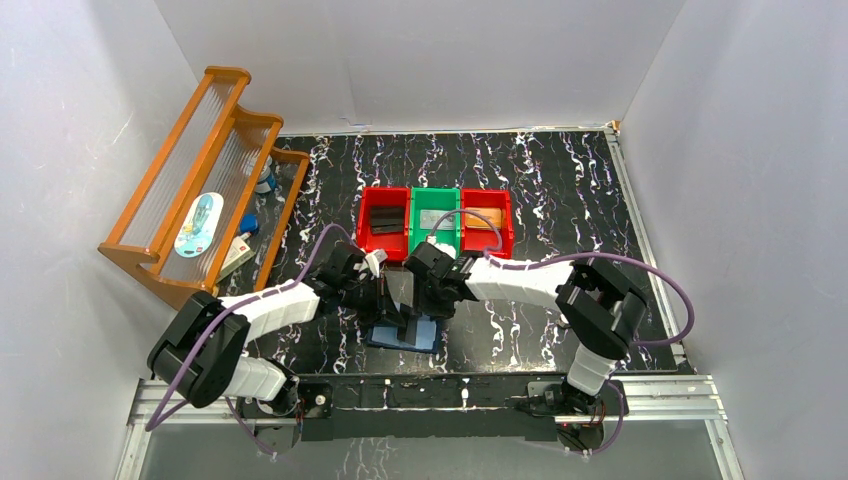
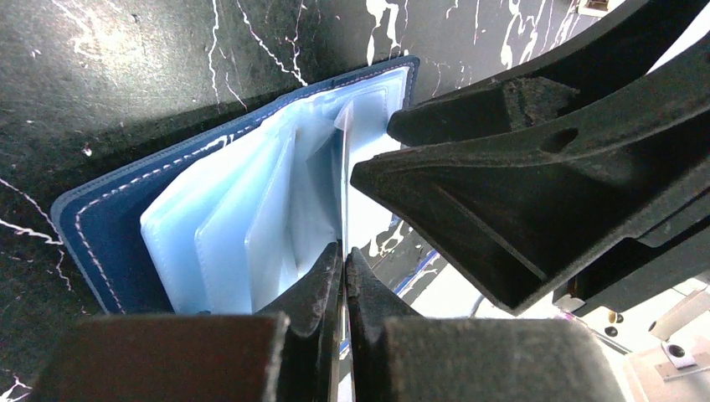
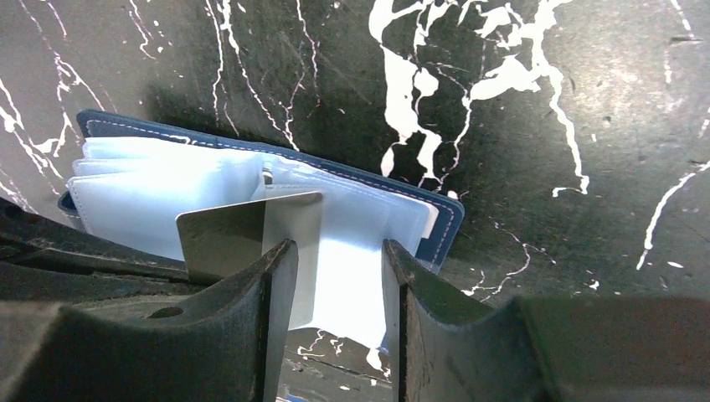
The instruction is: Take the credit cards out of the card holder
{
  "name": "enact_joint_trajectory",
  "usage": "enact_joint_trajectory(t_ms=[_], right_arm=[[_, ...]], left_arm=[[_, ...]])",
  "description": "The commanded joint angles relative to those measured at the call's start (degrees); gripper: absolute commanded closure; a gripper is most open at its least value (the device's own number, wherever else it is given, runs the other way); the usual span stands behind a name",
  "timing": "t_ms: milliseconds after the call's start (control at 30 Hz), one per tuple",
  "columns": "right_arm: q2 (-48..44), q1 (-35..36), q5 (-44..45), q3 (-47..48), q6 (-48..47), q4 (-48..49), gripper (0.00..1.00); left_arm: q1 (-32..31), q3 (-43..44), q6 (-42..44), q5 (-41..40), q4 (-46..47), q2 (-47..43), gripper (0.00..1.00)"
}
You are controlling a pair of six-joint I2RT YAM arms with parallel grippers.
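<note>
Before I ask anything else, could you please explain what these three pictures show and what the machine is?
These are two robot arms bolted to the edge of a black marbled table. The wide picture comes from a fixed camera above and behind them: left arm on the left, right arm on the right. The other two come from a camera on each wrist, so the black prongs at the bottom are that arm's own fingers. On the table lie an open navy card holder with pale plastic sleeves, behind it a red bin, a green bin and a second red bin, and a wooden rack at the left. The left gripper is pinched shut on a grey-looking credit card standing upright over the holder; the right gripper hovers open next to it, gripping nothing.
</note>
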Motion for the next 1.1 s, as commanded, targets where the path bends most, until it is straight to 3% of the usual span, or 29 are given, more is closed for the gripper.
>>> enact_joint_trajectory(t_ms=[0,633,867,1067], right_arm=[[0.8,0.6,3.4,2.2,-0.4,-3.9,0.50],[0.1,0.5,3.5,2.1,-0.5,-3.4,0.53],[-3.0,0.5,3.7,0.6,-0.6,-1.3,0.52],[-5.8,0.5,3.9,-0.3,-1.0,1.3,0.51]], left_arm=[[-0.2,1.1,0.3,0.6,-1.3,-2.6,1.00],[-0.2,4.9,4.3,-3.7,-9.6,-4.4,1.00],[-0.2,6.7,4.5,-8.8,-12.9,-8.9,1.00],[-0.2,10.6,7.3,-17.7,-20.8,-13.3,1.00]])
